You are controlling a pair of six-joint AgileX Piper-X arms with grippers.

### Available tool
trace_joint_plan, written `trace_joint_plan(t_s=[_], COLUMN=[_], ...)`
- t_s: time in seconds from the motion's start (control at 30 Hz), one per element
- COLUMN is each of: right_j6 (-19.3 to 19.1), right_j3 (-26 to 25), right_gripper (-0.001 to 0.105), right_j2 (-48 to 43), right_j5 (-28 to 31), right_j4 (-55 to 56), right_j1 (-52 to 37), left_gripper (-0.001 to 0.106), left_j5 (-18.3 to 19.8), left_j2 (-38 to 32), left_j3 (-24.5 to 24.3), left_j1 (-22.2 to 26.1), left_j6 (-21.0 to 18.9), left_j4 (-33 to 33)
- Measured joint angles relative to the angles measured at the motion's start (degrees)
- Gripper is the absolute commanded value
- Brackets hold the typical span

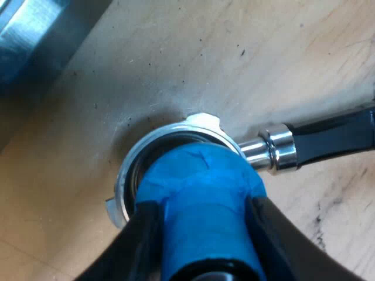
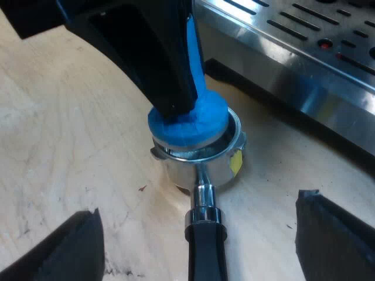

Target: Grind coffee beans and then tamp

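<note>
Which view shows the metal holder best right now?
Right wrist view: the metal holder shows side-on, basket wall, rim and handle neck, with the blue tamper just above it. Left wrist view looks down on it; the tamper covers much of it.

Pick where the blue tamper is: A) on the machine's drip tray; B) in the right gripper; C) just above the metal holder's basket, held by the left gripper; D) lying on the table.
C: the left gripper clamps the blue tamper, its base just above the metal holder's rim.
</note>
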Motion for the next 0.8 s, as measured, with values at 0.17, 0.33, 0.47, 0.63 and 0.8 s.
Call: trace_joint_plan(t_s=[0.17, 0.33, 0.47, 0.63, 0.8], right_j6=[0.0, 0.0, 0.0, 0.0, 0.0], right_j3=[0.0, 0.0, 0.0, 0.0, 0.0], right_gripper=[0.069, 0.069, 0.069, 0.069, 0.069], right_j2=[0.0, 0.0, 0.0, 0.0, 0.0], right_j5=[0.0, 0.0, 0.0, 0.0, 0.0], right_j4=[0.0, 0.0, 0.0, 0.0, 0.0], right_j1=[0.0, 0.0, 0.0, 0.0, 0.0], left_gripper=[0.000, 0.000, 0.000, 0.000, 0.000], left_j5=[0.0, 0.0, 0.0, 0.0, 0.0], left_j2=[1.5, 1.4, 1.4, 1.4, 1.4], left_j3=[0.0, 0.0, 0.0, 0.0, 0.0], left_j1=[0.0, 0.0, 0.0, 0.0, 0.0], left_j6=[0.0, 0.0, 0.0, 0.0, 0.0], left_j4=[-0.4, -1.1, -1.2, -1.2, -1.2])
